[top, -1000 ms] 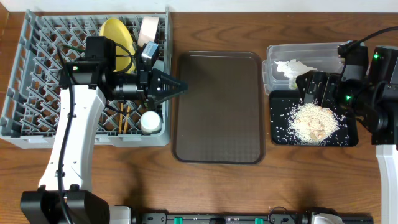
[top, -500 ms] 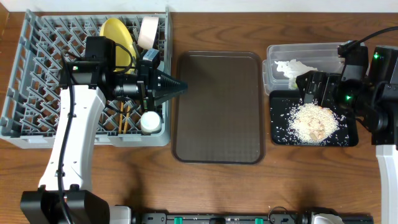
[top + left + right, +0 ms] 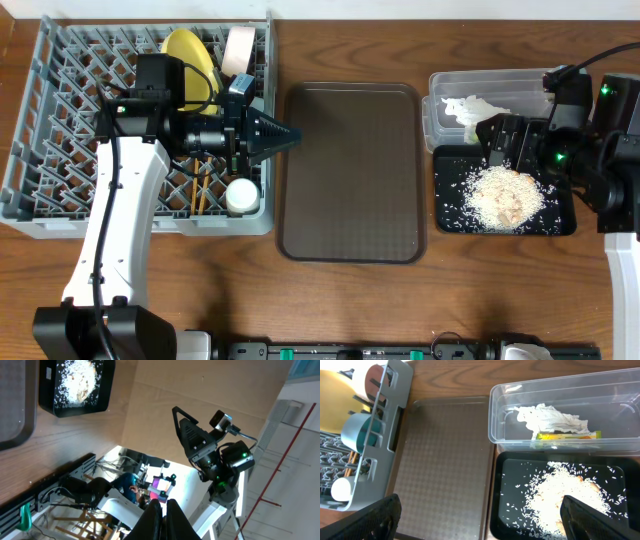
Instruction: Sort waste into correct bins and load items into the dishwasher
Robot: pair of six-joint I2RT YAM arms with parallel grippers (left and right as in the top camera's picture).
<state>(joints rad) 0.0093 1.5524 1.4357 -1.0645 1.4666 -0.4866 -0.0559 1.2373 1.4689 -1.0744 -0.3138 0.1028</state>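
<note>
- The left gripper [image 3: 290,134] has its jaws pressed together with nothing between them. It points sideways toward the middle of the table, with its tip over the spot where the grey dish rack [image 3: 60,130] meets the dark brown serving tray [image 3: 350,170].
- In the left wrist view its two fingers [image 3: 152,522] lie flat against each other at the bottom edge.
- Behind that gripper, inside the rack, the yellow plate [image 3: 187,55] and the white bowl [image 3: 238,48] stand on edge at the far side.
- The small white cup [image 3: 240,196] sits near the rack's near right corner, just beside the wooden chopsticks [image 3: 200,190], which lie among the pegs. None of these touches the gripper's tip.
- The light blue bowl [image 3: 357,430] shows in the right wrist view, on edge just inside the rack's wall, between the white bowl and the cup.
- The right gripper [image 3: 505,142] has its jaws spread wide and holds nothing. It hangs above the far left part of the black tray [image 3: 562,222], near where that tray meets the clear plastic tub [image 3: 500,82].
- The rice-like crumbs [image 3: 505,196] are heaped in the middle of the black tray with loose grains around them. In the right wrist view the heap lies below the gap between the fingers, untouched.
- The crumpled white napkin [image 3: 550,416] lies in the tub. The green-yellow wrapper [image 3: 565,436] lies against the tub's near wall under the napkin's edge. Both are beyond the fingertips.
</note>
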